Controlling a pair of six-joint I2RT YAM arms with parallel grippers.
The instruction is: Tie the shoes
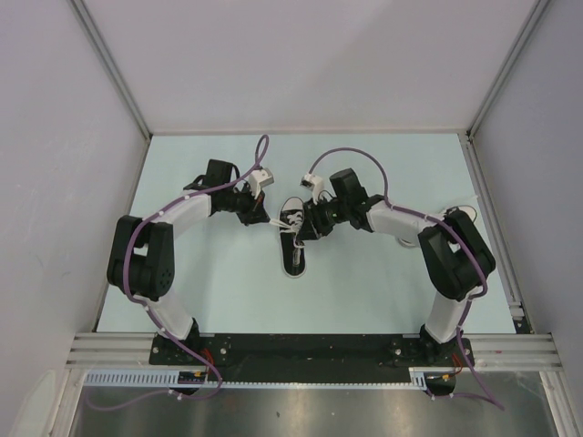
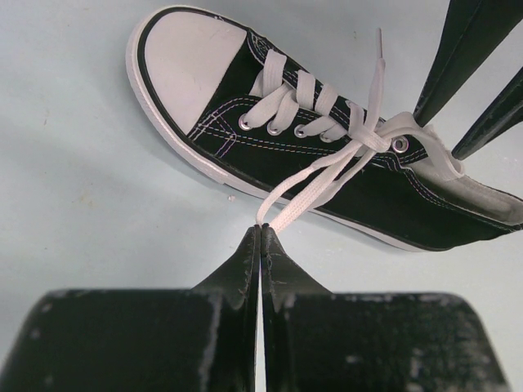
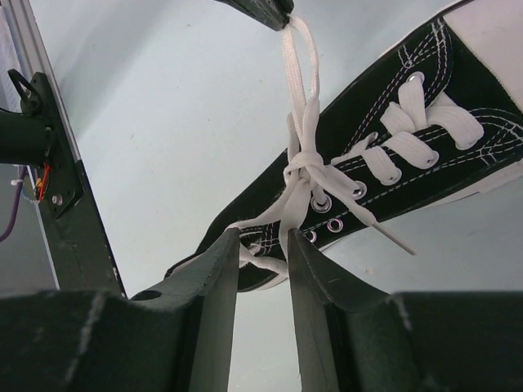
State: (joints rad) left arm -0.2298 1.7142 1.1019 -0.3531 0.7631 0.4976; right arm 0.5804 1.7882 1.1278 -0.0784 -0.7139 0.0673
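Sneaker, small black canvas with white toe cap (image 1: 293,238), sits centre of worktop (image 1: 364,291). Left jaws, at its 10 o'clock, are clamped on a white lace loop (image 2: 315,181); right jaws, at 1 o'clock, stand apart around the other strands (image 3: 292,204). Close right first, then pull both outward evenly.

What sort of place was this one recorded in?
Probably a lab robot test cell: blank white panels on aluminium framing box in a pale table. A left arm and right arm are bolted to a black base plate, with a small sneaker between them.
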